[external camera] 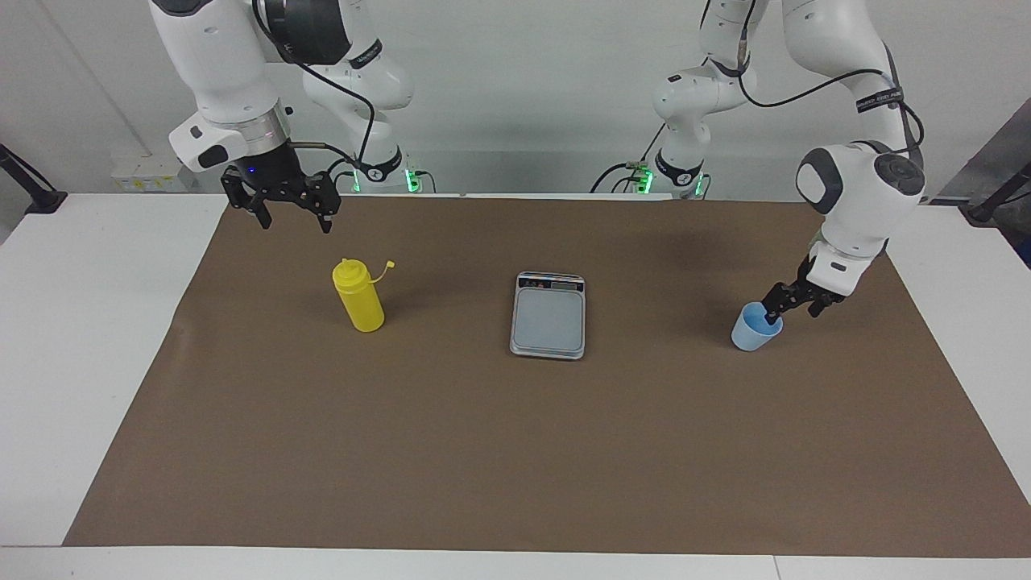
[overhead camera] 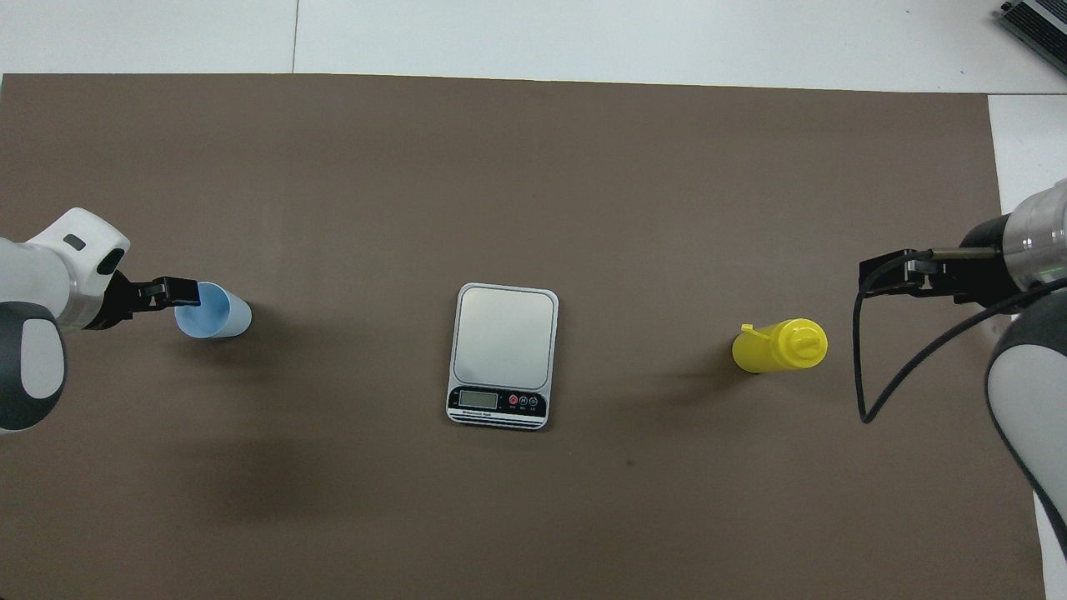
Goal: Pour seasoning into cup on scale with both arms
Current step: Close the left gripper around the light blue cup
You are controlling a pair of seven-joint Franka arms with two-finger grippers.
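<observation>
Now left end effector [external camera: 793,303] open at cup [external camera: 752,332] rim.

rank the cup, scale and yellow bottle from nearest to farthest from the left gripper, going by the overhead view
From the open left gripper:
1. Cup, right at its tips, at the left arm's end of the table.
2. Scale, mid-table.
3. Yellow bottle, at the right arm's end, beside the waiting right gripper.

Desk [external camera: 97,338]: white top, seam lines near lower edge. Brown paper sheet [external camera: 515,451]: covers most of desk, centre of frame. Wall [external camera: 515,89]: pale grey, upper frame. Green indicator lights [external camera: 412,176]: upper centre. Dark clamp [external camera: 32,189]: upper left desk edge.
</observation>
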